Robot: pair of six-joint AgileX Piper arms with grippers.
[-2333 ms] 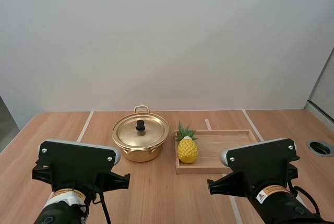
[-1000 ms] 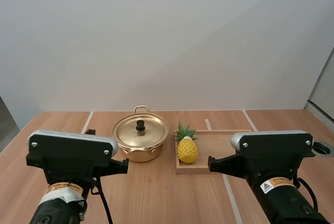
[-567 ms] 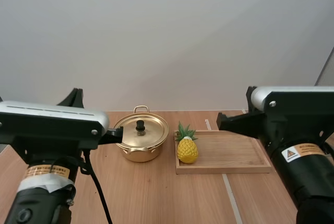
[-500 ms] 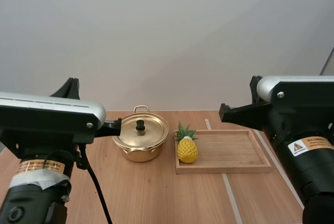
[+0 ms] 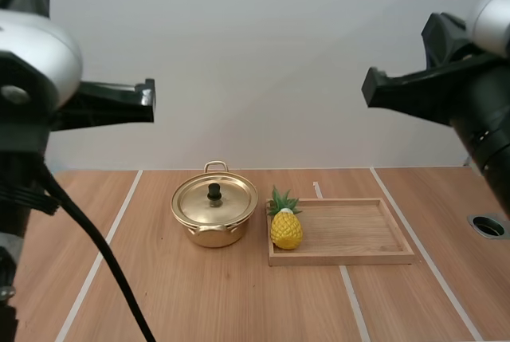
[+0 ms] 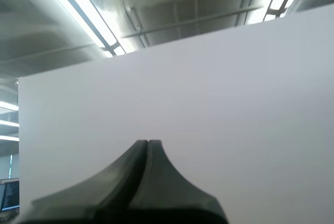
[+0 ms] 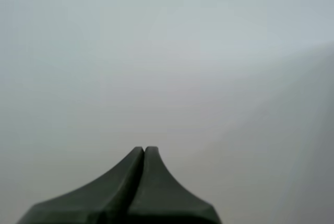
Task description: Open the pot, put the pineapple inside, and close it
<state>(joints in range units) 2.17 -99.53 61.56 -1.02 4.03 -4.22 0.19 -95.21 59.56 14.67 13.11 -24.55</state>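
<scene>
**The pot point(image 5: 213, 221) is sitting closed and the pineapple point(image 5: 286, 229) is standing beside it**

The gold pot is sitting on the wooden tabletop point(image 5: 199, 302). Its lid point(image 5: 233, 198) is lying flat on top of it. A small black knob point(image 5: 214, 191) is sticking up from the middle of the lid. A loop handle point(image 5: 216, 166) is showing at the back of the pot.

A wooden tray point(image 5: 351, 234) is lying just beside the pot, on its right. The yellow pineapple is standing upright in the tray, in the front corner nearest to the pot. Its green leaves are pointing up. A thin gap is showing between the pineapple and the side of the pot.

The left arm point(image 5: 36, 79) is hanging high above the tabletop, up and to the left of the pot. The right arm point(image 5: 470, 87) is hanging high too, up and to the right of the pot, past the tray. Both arms are well apart from the pot and the pineapple.

The left jaws are squeezed tight together. In the left wrist view they are making one dark wedge and holding nothing. The right jaws are squeezed together the same way in the right wrist view, and they are holding nothing too.
</scene>
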